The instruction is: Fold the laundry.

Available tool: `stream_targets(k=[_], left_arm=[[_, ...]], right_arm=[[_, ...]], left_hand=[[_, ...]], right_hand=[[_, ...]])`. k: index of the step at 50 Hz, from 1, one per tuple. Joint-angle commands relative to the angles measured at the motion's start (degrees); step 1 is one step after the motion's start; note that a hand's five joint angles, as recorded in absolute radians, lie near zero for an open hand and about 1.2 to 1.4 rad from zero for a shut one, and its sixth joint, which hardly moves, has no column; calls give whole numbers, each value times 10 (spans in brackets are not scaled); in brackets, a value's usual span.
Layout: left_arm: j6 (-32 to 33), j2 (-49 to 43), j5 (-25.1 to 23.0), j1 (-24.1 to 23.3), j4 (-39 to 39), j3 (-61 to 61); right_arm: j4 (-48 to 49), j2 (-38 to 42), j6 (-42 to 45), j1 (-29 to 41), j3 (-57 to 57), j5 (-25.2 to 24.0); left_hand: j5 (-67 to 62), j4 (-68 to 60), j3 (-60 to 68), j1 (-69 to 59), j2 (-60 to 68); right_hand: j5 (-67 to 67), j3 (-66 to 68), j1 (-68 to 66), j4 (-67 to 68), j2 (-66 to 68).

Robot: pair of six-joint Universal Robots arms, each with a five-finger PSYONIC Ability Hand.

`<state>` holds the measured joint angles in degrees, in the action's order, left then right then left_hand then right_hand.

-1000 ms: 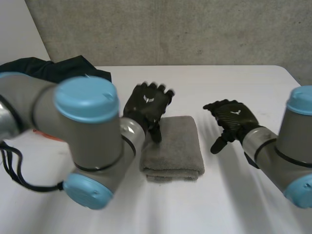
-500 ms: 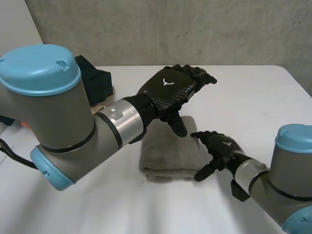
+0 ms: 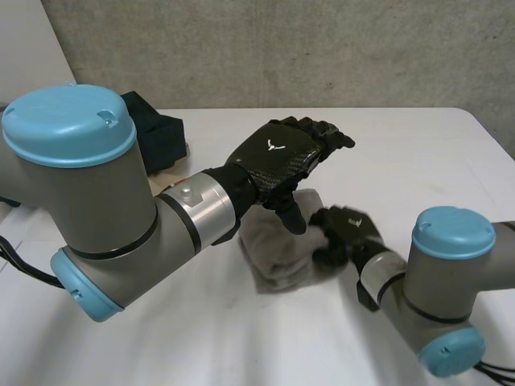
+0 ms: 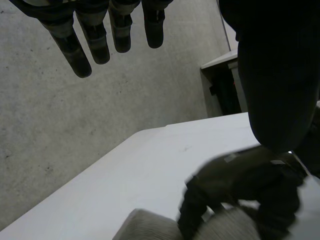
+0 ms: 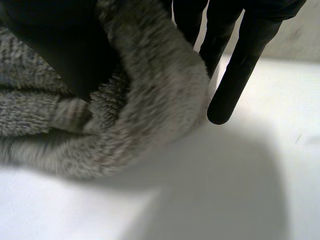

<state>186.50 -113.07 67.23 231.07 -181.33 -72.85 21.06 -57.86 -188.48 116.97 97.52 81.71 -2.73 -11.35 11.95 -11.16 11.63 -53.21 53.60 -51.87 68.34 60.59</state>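
Grey towel (image 3: 278,256) lies folded into a thick pad on the surface (image 3: 410,153). Right hand (image 3: 344,233) appears clamped on its right edge, thumb on top. Left hand (image 3: 282,157) hovers above, fingers straight, empty. Dark garment (image 3: 153,133) behind awaits folding.

Towel (image 3: 278,257) lies on table (image 3: 418,153) (dark clothes (image 3: 157,133) behind-left).

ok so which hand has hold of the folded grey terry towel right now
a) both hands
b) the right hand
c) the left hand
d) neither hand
B: the right hand pinches an edge of the folded grey terry towel between thumb and fingers, while the left hand hangs open above it, touching nothing.
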Motion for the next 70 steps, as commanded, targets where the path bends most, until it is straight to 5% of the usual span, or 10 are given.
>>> stream_targets(k=[1, 15, 30, 37, 38, 39, 45, 56, 62, 70], left_arm=[[0, 1, 0, 1, -1, 1], [0, 8, 1, 0, -3, 2], [0, 7, 1, -4, -10, 5], [0, 6, 1, -5, -10, 2], [0, 6, 0, -5, -10, 2], [0, 6, 1, -5, -11, 3], [-1, 7, 1, -7, -12, 2], [0, 11, 1, -14, -12, -5], [1, 21, 11, -11, -14, -2], [5, 51, 126, 28, -37, 11]], right_arm=[[40, -11, -3, -27, -54, 20], [-46, 168, 3, -201, -376, 104], [-226, 438, 7, -336, -862, 79], [-224, 439, 21, -360, -848, 60], [-224, 439, 23, -362, -843, 48], [-225, 439, 25, -363, -842, 44], [-227, 421, 64, -364, -804, 39], [-154, 286, 293, -365, -659, 124], [-60, 136, 319, -360, -468, 44], [73, -23, 327, -283, -200, -109]], left_hand=[[13, 0, -6, -2, -2], [13, 0, -6, -2, -2], [13, 0, -6, -2, -2], [13, 0, -6, -2, -2], [13, 0, -6, -2, -2], [13, 0, -6, -2, -2], [13, 0, -6, -2, -2], [13, 0, -6, -2, -2], [12, -2, -4, -4, -1], [20, 6, -12, 4, -9]], right_hand=[[-168, 264, -281, 117, 194], [-168, 264, -281, 117, 194], [-168, 264, -281, 117, 194], [-150, 246, -264, 99, 176], [303, -207, 190, -354, -277], [532, -436, 419, -583, -506], [532, -436, 419, -583, -506], [532, -436, 419, -583, -506], [532, -436, 419, -583, -506], [532, -436, 419, -583, -506]])
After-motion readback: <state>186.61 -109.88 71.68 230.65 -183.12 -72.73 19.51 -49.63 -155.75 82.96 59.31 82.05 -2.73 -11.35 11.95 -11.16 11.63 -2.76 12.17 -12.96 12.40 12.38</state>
